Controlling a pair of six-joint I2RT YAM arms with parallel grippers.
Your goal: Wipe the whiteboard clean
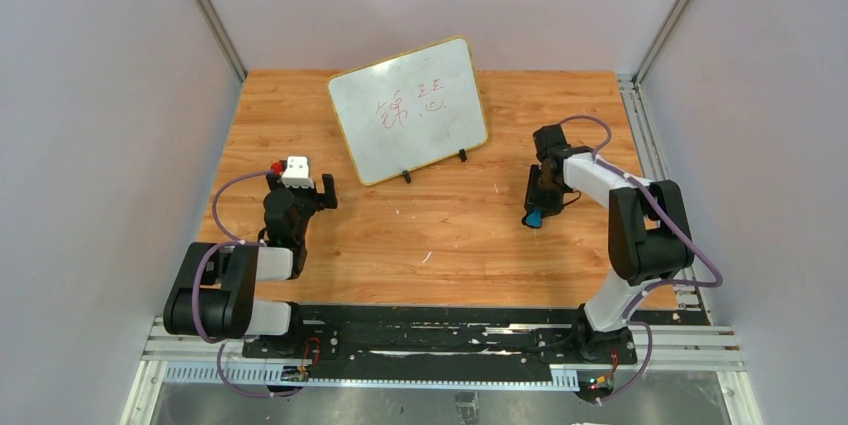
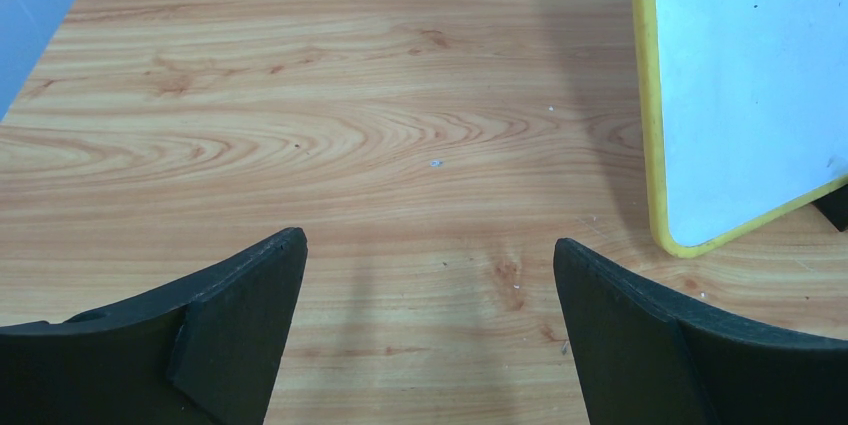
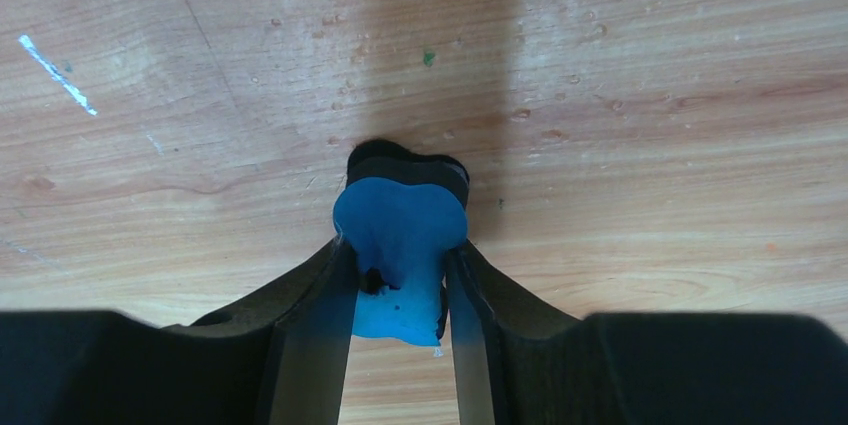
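Note:
The whiteboard (image 1: pixel 408 110) stands tilted at the back centre of the table, with a yellow frame, two black feet and red handwriting on it. Its lower corner shows in the left wrist view (image 2: pixel 745 95). My right gripper (image 1: pixel 536 207) is right of the board and shut on a small blue eraser (image 3: pixel 400 250), squeezing it between both fingers just above the wood. The eraser's blue tip shows in the top view (image 1: pixel 534 217). My left gripper (image 2: pixel 430 265) is open and empty, low over the table left of the board's near corner.
The wooden table (image 1: pixel 440 235) is walled in by grey panels on the left, right and back. A metal rail (image 1: pixel 640 125) runs along the right edge. A small white scratch mark (image 3: pixel 55 73) lies on the wood.

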